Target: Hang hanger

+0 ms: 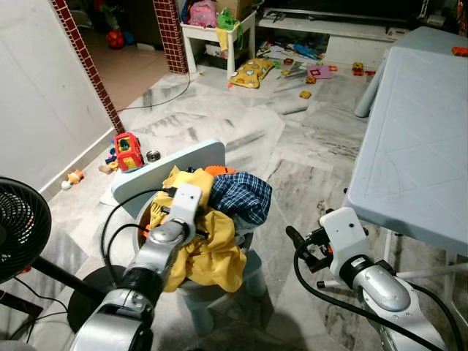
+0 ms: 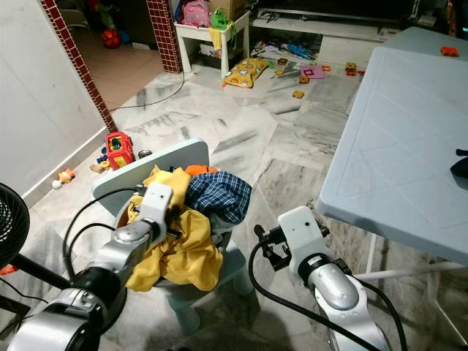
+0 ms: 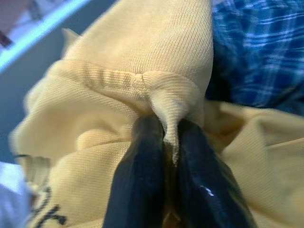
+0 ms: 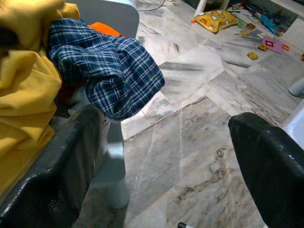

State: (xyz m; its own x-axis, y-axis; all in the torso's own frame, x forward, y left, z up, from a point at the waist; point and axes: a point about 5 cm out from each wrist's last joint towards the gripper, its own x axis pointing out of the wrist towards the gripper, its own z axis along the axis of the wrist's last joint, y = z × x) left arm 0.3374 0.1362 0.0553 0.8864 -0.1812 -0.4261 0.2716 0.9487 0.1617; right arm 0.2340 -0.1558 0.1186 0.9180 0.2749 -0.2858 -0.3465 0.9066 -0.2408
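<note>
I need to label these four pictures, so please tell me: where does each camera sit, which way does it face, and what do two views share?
Left eye view: on the head, facing forward and down at the chair heaped with clothes; both silver arms show.
Right eye view: same head, same scene, beside the grey table.
Left wrist view: along the left gripper, shut on the yellow garment.
Right wrist view: along the open right gripper, toward floor.
Shared: both wrist views show the blue plaid shirt.
</note>
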